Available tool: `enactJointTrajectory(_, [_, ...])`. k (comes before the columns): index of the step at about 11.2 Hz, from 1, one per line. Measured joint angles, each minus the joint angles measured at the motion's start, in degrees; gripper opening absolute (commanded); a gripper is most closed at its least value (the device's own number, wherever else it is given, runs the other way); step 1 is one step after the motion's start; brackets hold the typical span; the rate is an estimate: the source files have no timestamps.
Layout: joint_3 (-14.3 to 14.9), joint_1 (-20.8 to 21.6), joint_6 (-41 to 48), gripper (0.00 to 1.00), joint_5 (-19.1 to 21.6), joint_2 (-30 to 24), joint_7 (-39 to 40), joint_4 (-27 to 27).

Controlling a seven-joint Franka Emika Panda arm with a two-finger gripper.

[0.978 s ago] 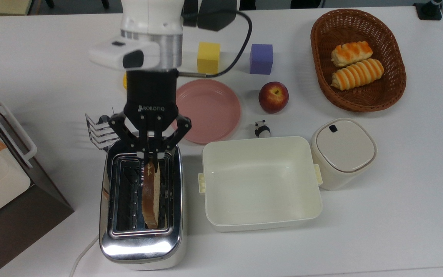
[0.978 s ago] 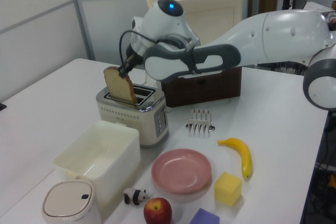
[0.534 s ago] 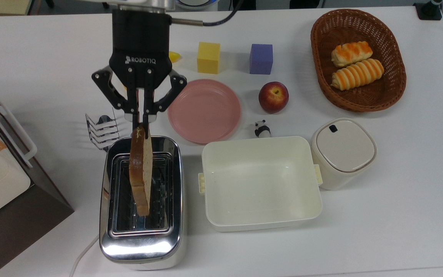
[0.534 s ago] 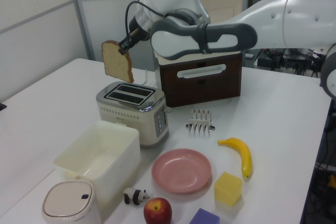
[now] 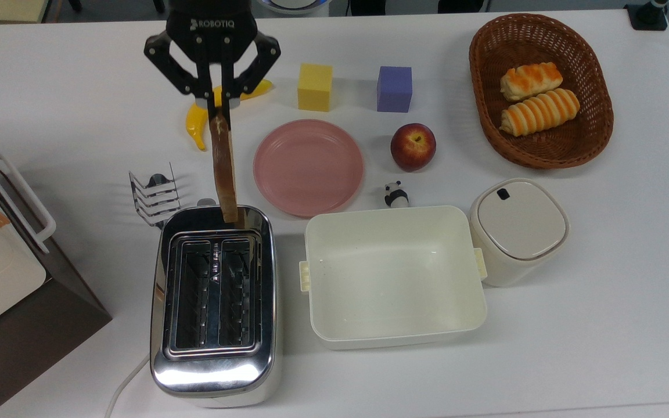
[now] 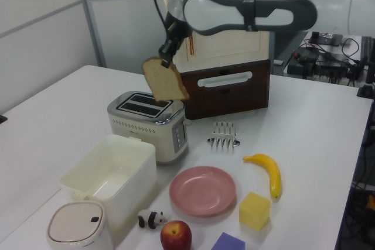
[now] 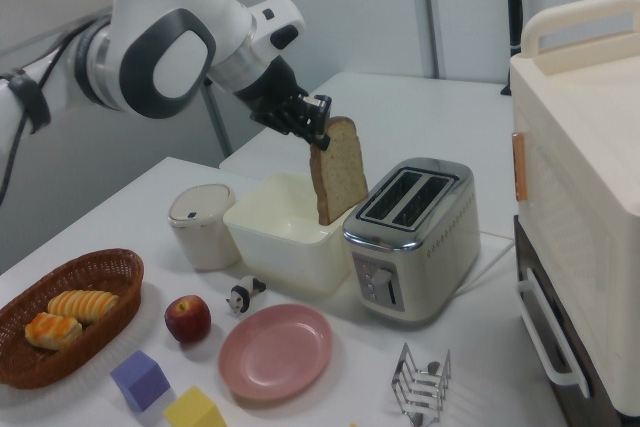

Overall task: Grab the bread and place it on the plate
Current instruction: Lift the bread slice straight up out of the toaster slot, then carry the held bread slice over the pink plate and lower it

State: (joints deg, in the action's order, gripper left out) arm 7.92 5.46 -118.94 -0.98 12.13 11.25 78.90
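White laminate covers the worktop (image 5: 601, 325), which stands in a room with pale partition panels along one side and a cream and brown cabinet (image 6: 225, 80) at the worktop's edge.

Nearest in the top view stand one chrome two-slot toaster (image 5: 215, 302), both slots empty, one cream rectangular tub (image 5: 392, 276) and one lidded cream canister (image 5: 517, 229). Beyond them lie one small panda figure (image 5: 394, 194), one wire toast rack (image 5: 153, 196), one pink plate (image 5: 308, 167) with nothing on it, and one red apple (image 5: 413, 146). Farther back are one banana (image 5: 201, 125), two foam cubes, a yellow cube (image 5: 315, 87) and a purple cube (image 5: 394, 88), and one wicker basket (image 5: 485, 116) with two orange-striped rolls (image 5: 538, 98) in it.

One bread (image 5: 223, 168) slice hangs edge-on in the top view, in the air between the toaster's far end and the banana, just to the top view's left of the plate. The tool (image 5: 216, 109) is pinched tight on the slice's upper corner; the left view shows the bread (image 6: 166, 80) well above the toaster.

Half a second ago the slice hung directly over the slots. It has since travelled away from the toaster toward the far side of the worktop and nearer the plate; a full second ago it was still partly in the right-hand slot.
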Motion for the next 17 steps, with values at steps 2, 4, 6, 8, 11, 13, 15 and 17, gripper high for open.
enactJointTrajectory(2, [0.0,0.0,4.6,0.04,0.1,-2.6,3.4,2.3])
enactJointTrajectory(4, [0.0,0.0,13.3,0.05,0.2,-5.5,8.2,4.4])
enactJointTrajectory(6, [-0.3,0.1,19.2,0.05,0.2,-6.4,10.2,5.3])
enactJointTrajectory(8, [-0.6,0.8,23.4,0.05,0.2,-6.2,10.7,6.4])
enactJointTrajectory(11, [-0.7,3.4,24.3,0.05,0.2,-4.5,10.7,8.5])
enactJointTrajectory(13, [-0.7,4.7,24.3,0.05,0.2,-1.6,10.7,9.0])
enactJointTrajectory(15, [-0.7,4.9,24.3,0.06,0.2,0.7,10.7,9.0])
enactJointTrajectory(17, [-0.7,5.0,24.3,0.06,0.2,2.3,10.7,9.0])
